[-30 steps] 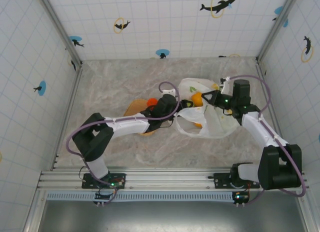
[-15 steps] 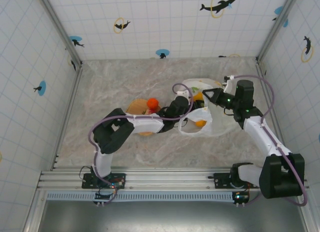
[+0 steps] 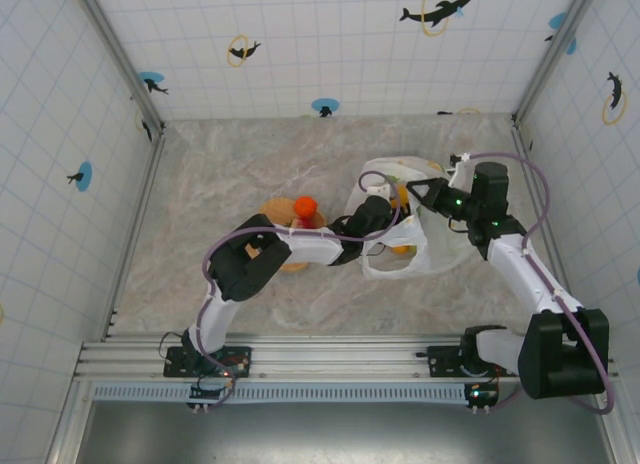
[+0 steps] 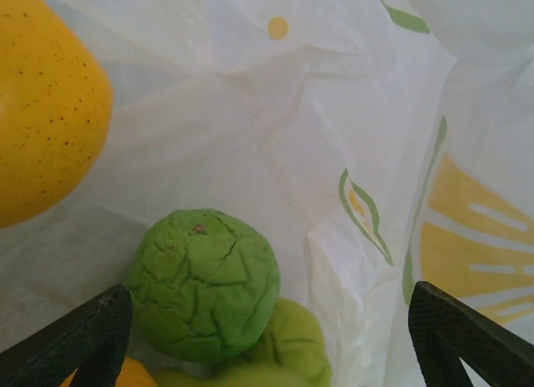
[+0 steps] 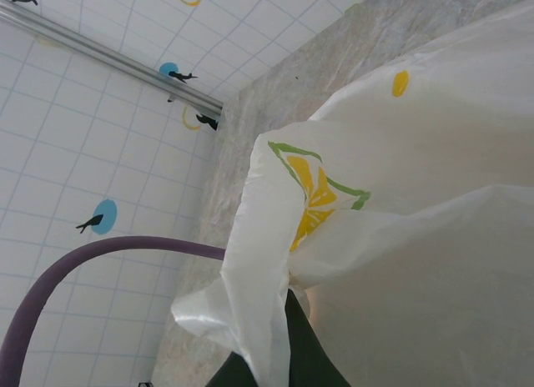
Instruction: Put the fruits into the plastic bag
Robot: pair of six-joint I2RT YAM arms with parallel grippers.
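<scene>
Left wrist view: I see a green fruit (image 4: 203, 284), a yellow-green fruit (image 4: 294, 344) touching it and an orange fruit (image 4: 42, 112) already down in the plastic bag (image 4: 275, 145). My left gripper (image 4: 271, 341) is spread wide over them, holding nothing. My right gripper (image 3: 422, 195) pinches the bag's rim, right of the middle of the table (image 3: 220, 164), and a red fruit (image 3: 305, 205) on the woven mat (image 3: 270, 216) beside the bag is not in yet, so I think we are nearly done.
</scene>
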